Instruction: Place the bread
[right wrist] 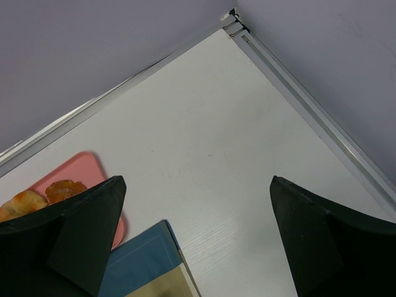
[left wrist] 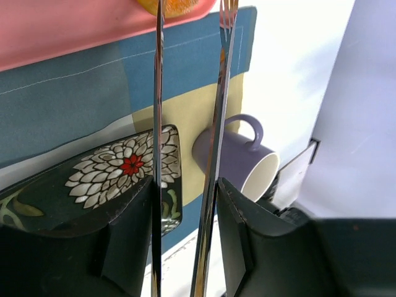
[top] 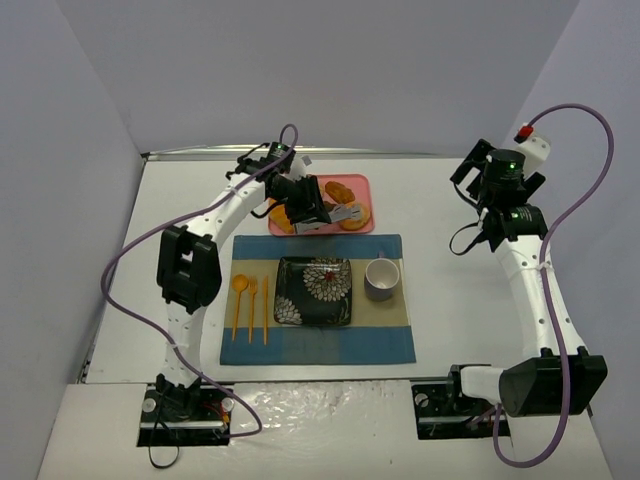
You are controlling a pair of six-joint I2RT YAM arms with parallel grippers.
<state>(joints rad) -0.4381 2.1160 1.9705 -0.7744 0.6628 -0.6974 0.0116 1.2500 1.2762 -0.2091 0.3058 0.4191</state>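
The left pincer [left wrist: 185,185] pinches slightly parted tongs [left wrist: 216,111]; the bread [left wrist: 176,6] lies at twelve o'clock, at their tips.

I can't read any text, label, brand, number or sign in any of my three views. From the overhead camera, any marks on the arms and their mounts are too small for me to make out. Neither wrist camera shows me any lettering.
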